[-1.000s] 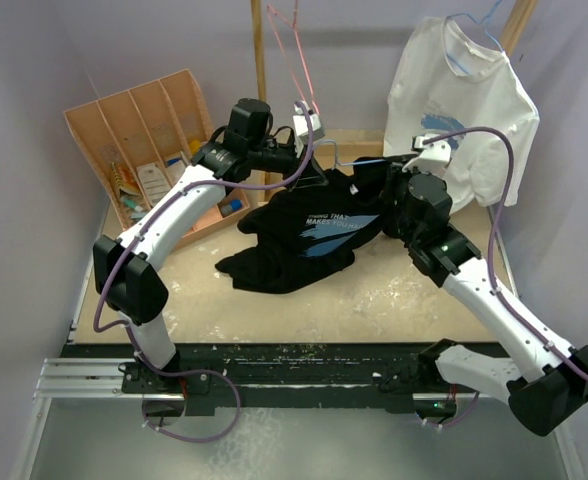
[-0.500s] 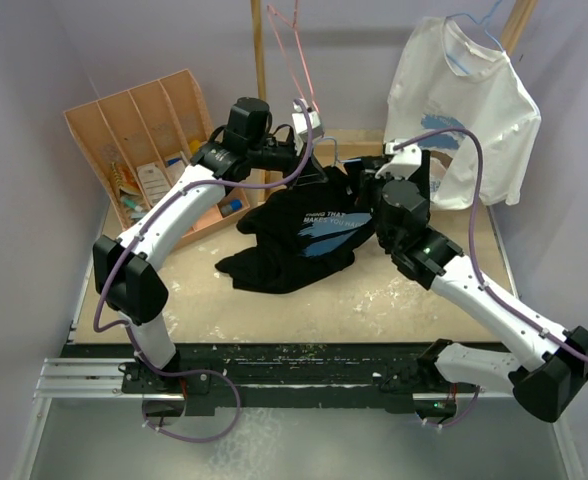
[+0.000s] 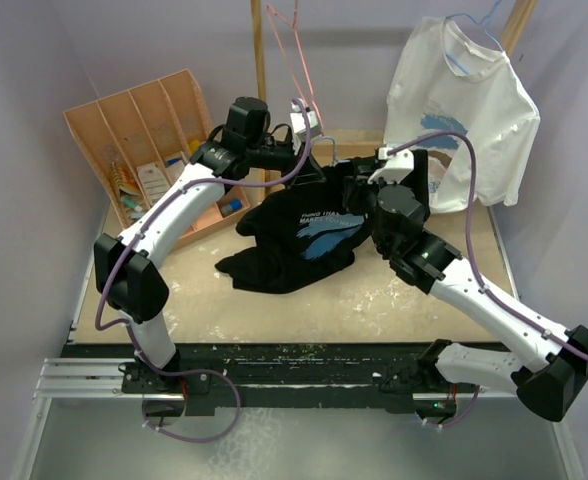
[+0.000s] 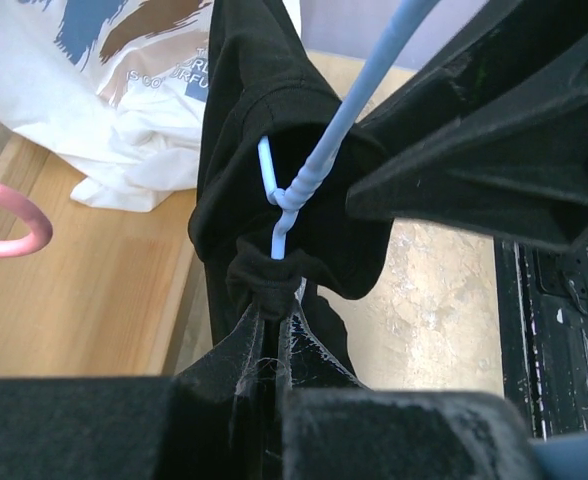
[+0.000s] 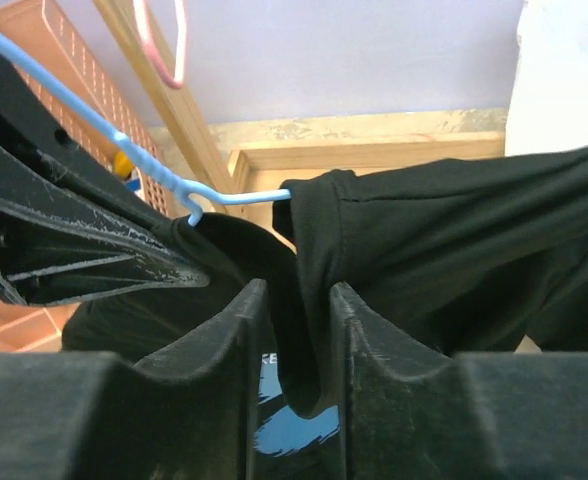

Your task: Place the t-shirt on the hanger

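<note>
Up at the back of the table [image 3: 404, 295], the t-shirt [image 3: 309, 235] hangs bunched between both arms, with its lower part slumped on the tabletop. The left gripper [image 4: 274, 335] is pinched tight on a wad of black cloth right where the hanger [image 4: 319, 165] wire dives into it. The wire's twisted neck sits just above the fingertips, and the blue rod runs up and away. The right gripper [image 5: 296, 300] is only partly open with a fold of the shirt dangling in the gap, and I can't say it's squeezing it. The shirt's black and rumpled, with a light blue graphic and white lettering on the chest. From the right wrist, a stitched hem sits right where the wire slips under the cloth.
</note>
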You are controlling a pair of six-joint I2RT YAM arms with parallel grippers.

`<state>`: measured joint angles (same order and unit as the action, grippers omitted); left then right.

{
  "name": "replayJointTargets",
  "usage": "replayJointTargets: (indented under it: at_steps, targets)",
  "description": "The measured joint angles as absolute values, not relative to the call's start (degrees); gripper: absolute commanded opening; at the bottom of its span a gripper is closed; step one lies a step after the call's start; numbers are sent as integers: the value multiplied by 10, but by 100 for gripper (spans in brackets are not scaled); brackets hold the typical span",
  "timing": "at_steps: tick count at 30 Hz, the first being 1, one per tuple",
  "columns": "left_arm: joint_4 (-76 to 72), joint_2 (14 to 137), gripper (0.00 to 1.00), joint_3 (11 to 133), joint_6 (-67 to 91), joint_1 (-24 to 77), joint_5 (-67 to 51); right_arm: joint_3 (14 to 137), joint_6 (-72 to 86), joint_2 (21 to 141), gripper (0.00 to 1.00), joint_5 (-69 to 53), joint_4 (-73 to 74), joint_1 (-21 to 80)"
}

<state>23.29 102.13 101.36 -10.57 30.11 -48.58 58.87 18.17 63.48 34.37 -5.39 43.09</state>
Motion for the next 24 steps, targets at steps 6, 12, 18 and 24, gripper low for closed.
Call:
replayJointTargets:
  at_steps: [6,12,18,24]
  targets:
    - [234,1020,0,1009,-132,301,-508,605,180,647,56,293,-29,431]
    - [247,1020,0,1000,-163,300,-528,630,179,639,61,274,-1,431]
    - [275,1020,0,997,-203,299,-551,674,166,602,64,277,31,431]
    - [307,1020,0,998,-238,294,-574,739,135,585,64,279,46,423]
